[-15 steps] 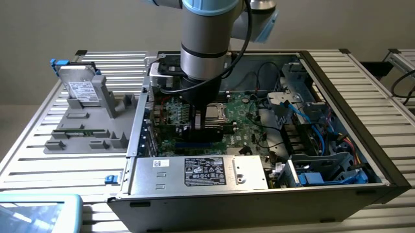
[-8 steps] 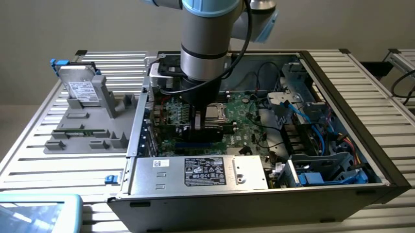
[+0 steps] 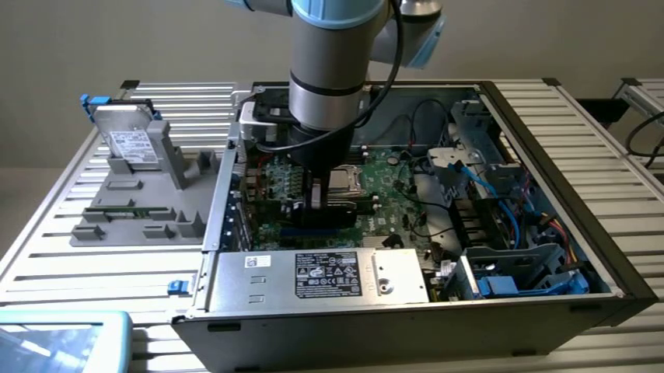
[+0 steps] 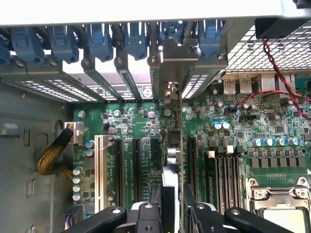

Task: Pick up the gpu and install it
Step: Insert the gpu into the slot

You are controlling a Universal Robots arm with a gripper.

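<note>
We see the gripper [image 4: 171,200] pinching the gpu [image 4: 180,141], one finger pressed against each face. It reaches into the open computer case [image 3: 614,256], which lies on its side on the desk [image 3: 73,264]. The card stands on edge over the motherboard [image 4: 238,126], so from the wrist we look straight down its thin upper edge. Its long axis runs from the gripper toward the rear wall of the case, parallel to the black expansion slots [image 4: 118,165]. Its silver end bracket [image 4: 178,58] points that way, sitting at the rear wall in line with the row of slot covers [image 4: 92,80] and blue retaining clips [image 4: 63,41]. We cannot tell whether the card's lower edge is seated in a slot or only hangs just above it.

On one side of the card are the black slots and a white slot [image 4: 99,165], with a yellow braided cable [image 4: 51,155] beyond them. On the other side the memory slots [image 4: 221,167] stand just beside it, and past them is the processor socket [image 4: 279,206]. A twisted red and black wire [image 4: 279,77] crosses the board near the rear ports, apart from the card.

In the exterior view the power supply [image 3: 322,276] sits at the near wall of the case, with blue drive bays [image 3: 518,272] at the exterior view's right. A grey fixture [image 3: 145,206] carrying a hard drive [image 3: 130,144] stands on the desk at the exterior view's left.
</note>
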